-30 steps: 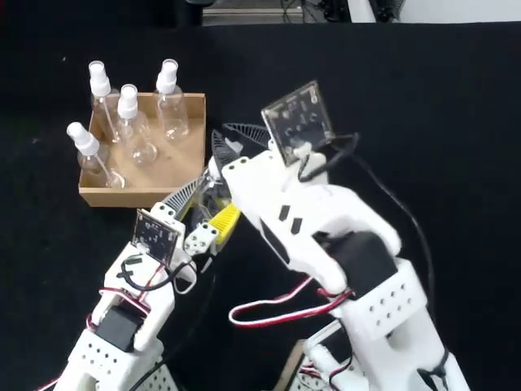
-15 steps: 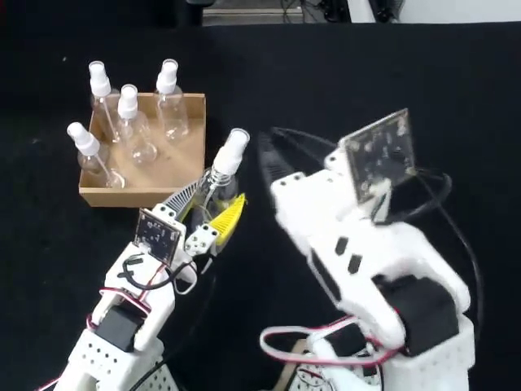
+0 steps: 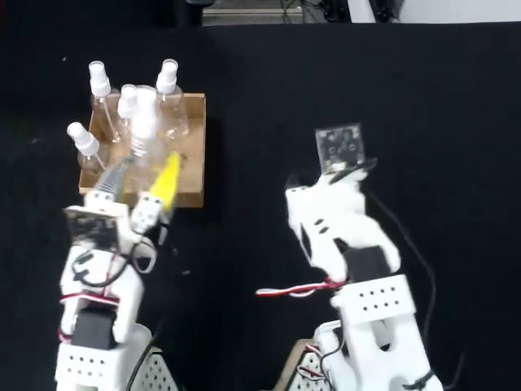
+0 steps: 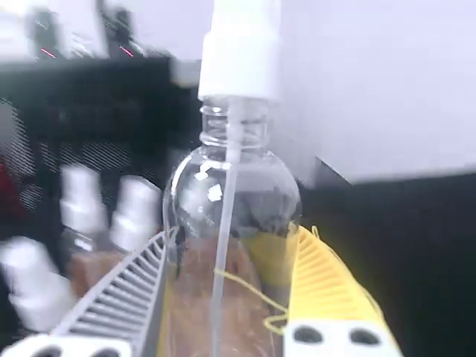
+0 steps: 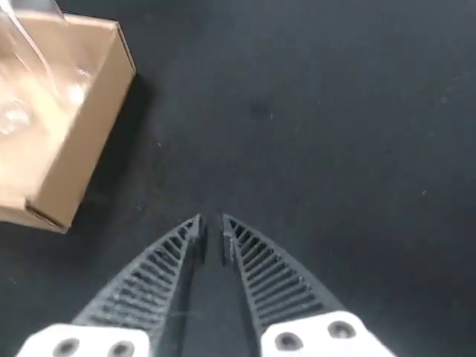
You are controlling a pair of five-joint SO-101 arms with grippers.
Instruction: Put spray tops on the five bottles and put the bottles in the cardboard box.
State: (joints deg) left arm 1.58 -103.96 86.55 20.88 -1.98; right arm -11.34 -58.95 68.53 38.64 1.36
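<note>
My left gripper (image 3: 146, 177) is shut on a clear bottle (image 3: 143, 134) with a white spray top (image 3: 145, 102), held upright over the near part of the cardboard box (image 3: 194, 151). In the left wrist view the bottle (image 4: 234, 216) sits between the grey finger (image 4: 123, 297) and the yellow finger (image 4: 327, 286). Several capped bottles (image 3: 168, 90) stand in the box. My right gripper (image 5: 212, 227) hovers above bare black table to the right of the box (image 5: 74, 134), its fingers shut with nothing between them.
The right arm (image 3: 342, 236) stands folded back at the centre right of the black table (image 3: 423, 122). Open table lies between it and the box. The left arm's base (image 3: 98, 326) is at the near left.
The left arm swung the capped bottle left, from beside the box's right wall to over the box. The right arm drew back to the right.
</note>
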